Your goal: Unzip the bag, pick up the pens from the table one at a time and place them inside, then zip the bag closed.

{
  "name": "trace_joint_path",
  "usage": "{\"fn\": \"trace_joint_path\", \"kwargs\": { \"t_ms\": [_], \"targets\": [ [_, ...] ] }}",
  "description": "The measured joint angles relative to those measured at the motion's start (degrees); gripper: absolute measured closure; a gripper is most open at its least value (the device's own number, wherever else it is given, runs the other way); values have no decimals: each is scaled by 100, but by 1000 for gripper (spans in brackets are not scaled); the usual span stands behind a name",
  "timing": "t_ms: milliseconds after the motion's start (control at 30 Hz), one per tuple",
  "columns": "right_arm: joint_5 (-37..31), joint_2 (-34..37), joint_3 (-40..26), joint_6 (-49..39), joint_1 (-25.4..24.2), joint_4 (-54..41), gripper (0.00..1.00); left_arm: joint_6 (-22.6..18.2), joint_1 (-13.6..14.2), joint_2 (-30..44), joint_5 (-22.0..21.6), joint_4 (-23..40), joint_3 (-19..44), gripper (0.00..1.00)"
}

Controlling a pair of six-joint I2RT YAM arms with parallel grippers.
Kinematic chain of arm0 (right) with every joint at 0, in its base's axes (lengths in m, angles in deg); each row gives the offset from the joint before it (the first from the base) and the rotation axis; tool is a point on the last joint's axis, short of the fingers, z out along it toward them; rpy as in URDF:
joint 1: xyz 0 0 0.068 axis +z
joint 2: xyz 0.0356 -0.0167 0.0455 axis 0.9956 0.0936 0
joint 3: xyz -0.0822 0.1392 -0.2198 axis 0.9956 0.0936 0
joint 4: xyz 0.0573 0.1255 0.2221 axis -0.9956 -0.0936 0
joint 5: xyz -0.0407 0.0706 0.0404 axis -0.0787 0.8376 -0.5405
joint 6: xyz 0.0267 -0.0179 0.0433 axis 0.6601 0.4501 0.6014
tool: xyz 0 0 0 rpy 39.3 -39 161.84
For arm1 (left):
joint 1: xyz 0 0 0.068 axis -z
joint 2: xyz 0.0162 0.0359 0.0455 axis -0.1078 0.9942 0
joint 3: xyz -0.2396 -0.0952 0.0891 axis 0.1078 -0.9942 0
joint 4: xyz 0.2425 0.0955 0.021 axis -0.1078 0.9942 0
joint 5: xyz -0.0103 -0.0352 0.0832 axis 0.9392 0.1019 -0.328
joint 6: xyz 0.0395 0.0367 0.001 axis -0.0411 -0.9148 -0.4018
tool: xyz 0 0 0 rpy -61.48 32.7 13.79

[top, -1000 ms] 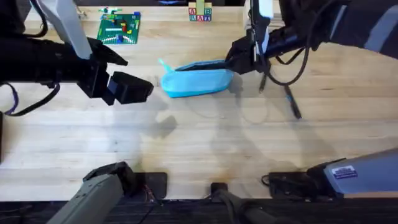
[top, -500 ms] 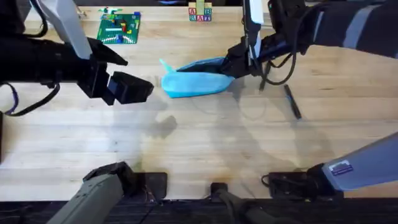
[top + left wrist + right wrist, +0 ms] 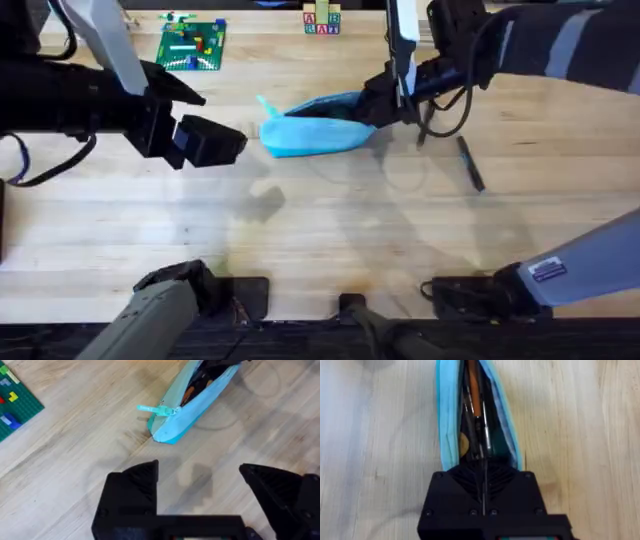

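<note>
Light plank surface underneath, a green brick plate far back on the left. Left gripper hovers over the wood, jaws spread wide with nothing between them. Just ahead of those jaws lies the blue bag, zipper open, its pull tab sticking out toward them. Right gripper is at the bag's other end, jaws pinched together on a thin pen pointing into the open mouth, with pens already inside. Beyond those jaws, off to the right, another pen lies on the wood.
</note>
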Motion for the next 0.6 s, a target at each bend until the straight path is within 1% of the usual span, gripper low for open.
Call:
{"fn": "trace_joint_path", "kwargs": {
  "t_ms": [300, 533, 567, 600],
  "targets": [
    [-4, 149, -22, 0, 211, -40, 972, 0, 0, 0, 0, 0, 0, 5],
    [-4, 153, -28, 0, 234, -46, 972, 0, 0, 0, 0, 0, 0, 6],
    [-5, 151, -28, -1, 234, -46, 954, 1, 0, 0, 0, 0, 0, 5],
    [-6, 151, -28, 9, 234, -48, 891, 0, 0, -2, 0, 0, 0, 5]
  ]
}}
